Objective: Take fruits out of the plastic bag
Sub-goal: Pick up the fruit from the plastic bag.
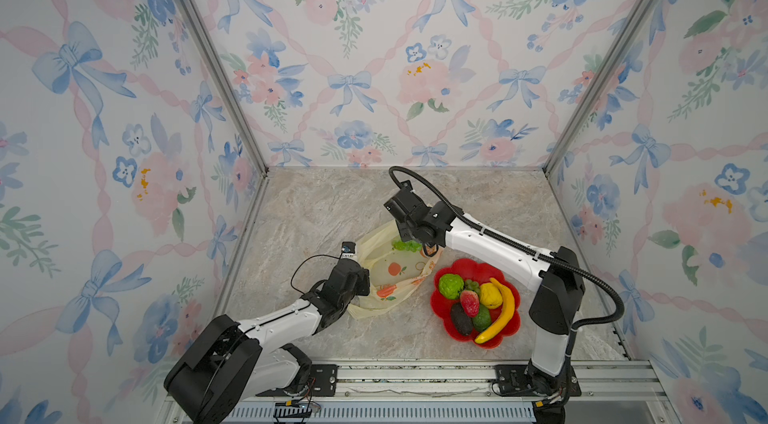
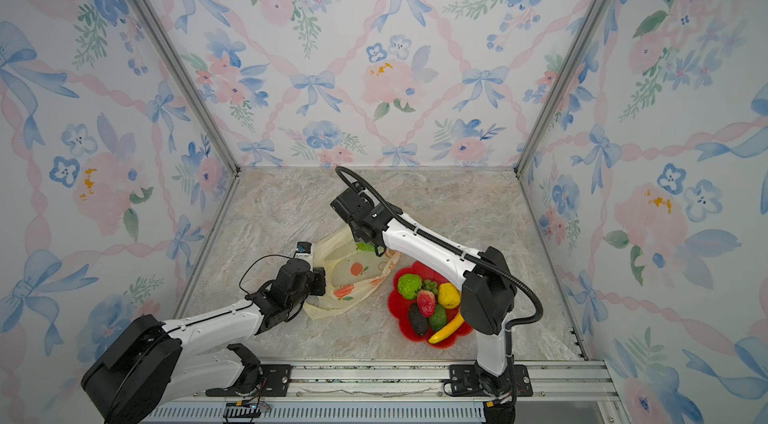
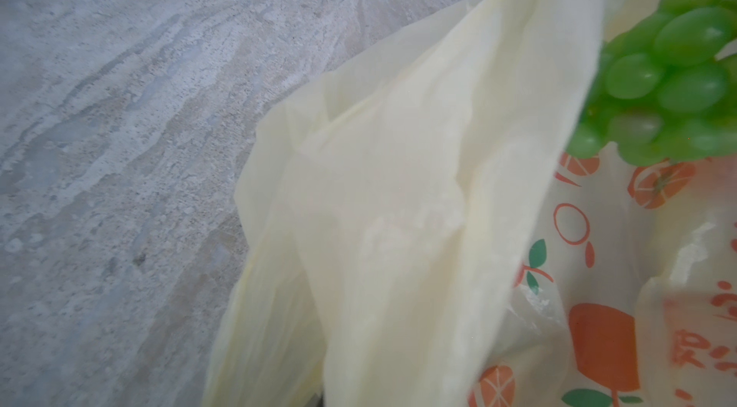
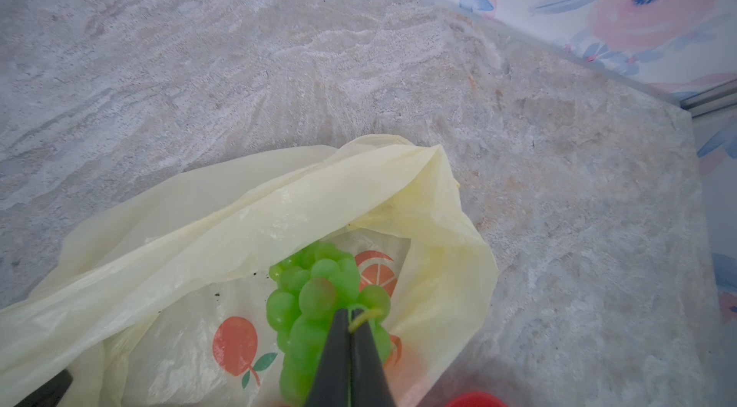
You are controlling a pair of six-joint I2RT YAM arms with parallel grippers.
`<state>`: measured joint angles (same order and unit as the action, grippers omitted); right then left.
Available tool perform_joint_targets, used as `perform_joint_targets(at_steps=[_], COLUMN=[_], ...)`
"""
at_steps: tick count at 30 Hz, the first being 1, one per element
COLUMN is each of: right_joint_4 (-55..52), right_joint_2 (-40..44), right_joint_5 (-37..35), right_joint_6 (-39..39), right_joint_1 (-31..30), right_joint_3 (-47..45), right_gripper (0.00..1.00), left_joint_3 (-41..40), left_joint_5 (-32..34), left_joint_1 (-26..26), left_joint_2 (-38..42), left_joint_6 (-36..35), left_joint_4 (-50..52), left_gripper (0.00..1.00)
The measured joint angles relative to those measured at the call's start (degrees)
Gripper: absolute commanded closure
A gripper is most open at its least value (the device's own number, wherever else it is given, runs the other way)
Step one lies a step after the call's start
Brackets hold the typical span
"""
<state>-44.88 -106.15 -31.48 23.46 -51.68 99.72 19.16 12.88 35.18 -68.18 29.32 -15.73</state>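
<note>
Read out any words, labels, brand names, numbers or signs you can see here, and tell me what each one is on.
Nothing can be read clearly enough to quote.
On the bag: orange printed characters, blurred and cut off at the picture's edge, unreadable.
On the left wrist camera: a small label in a top view, too small to read.
No other text shows.

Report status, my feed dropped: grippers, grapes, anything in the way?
Right gripper shut on green grape bunch stem, bunch in plastic bag mouth. Left gripper shut on bag edge. Nothing in the way.
</note>
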Motion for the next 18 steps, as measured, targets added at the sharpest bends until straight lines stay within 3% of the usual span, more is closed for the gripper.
perform_joint_targets(at_steps=[18], right_joint_4=[-2.0], right_joint_2=[18.4], right_joint_5=[0.7], right_joint_6=[-0.5], right_joint_1=[-2.9], right_joint_3=[-5.7], right_gripper=[1.0], left_joint_3=[0.3], left_joint_5=[0.3], left_joint_1=[0.0], left_joint_2=[0.3], left_joint_6=[0.0], left_joint_4=[0.7], left_gripper=[0.96])
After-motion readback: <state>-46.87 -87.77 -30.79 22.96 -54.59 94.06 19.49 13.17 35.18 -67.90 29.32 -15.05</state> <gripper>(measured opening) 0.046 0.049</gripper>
